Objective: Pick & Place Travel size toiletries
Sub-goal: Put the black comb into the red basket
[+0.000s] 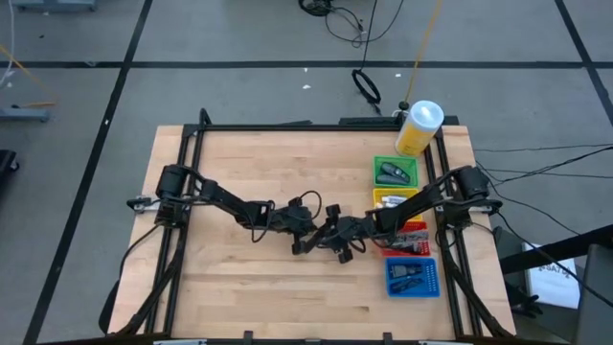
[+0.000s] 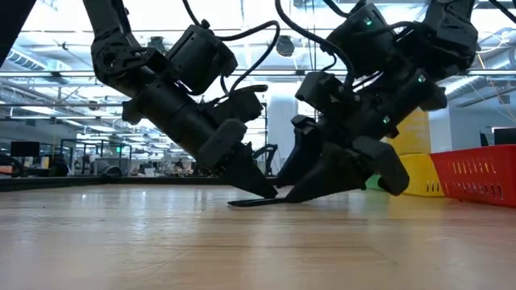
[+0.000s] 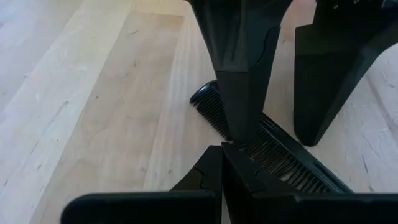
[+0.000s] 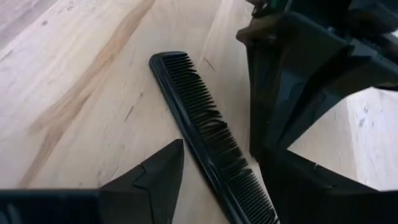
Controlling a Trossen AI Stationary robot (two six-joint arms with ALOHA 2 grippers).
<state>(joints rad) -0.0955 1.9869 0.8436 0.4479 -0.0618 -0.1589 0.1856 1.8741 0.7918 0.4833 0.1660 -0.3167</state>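
Note:
A black comb (image 4: 199, 121) lies flat on the wooden table near its middle, also seen as the comb (image 3: 273, 155) and a thin dark strip (image 2: 254, 201). My left gripper (image 1: 308, 240) is shut, fingers slanting down onto the comb's toothed side. My right gripper (image 4: 221, 155) is open, one finger on each side of the comb, coming from the table's right (image 1: 337, 241). Other dark toiletries lie in the green tray (image 1: 378, 163) and blue tray (image 1: 431, 278). My left gripper (image 3: 222, 149) has its shut fingertips set against the comb's toothed edge (image 3: 214, 118), about mid-length, slanting down from the table's left. The comb lies on the table. My right gripper straddles the comb across its length; I cannot tell whether a finger touches it.
Along the table's right side stand green, yellow (image 1: 380, 196), red (image 1: 418, 230) and blue trays in a row, and a big yellow white-capped bottle (image 1: 419, 127) at the far right corner. Bare wood (image 1: 239, 287) stretches to the left and near side.

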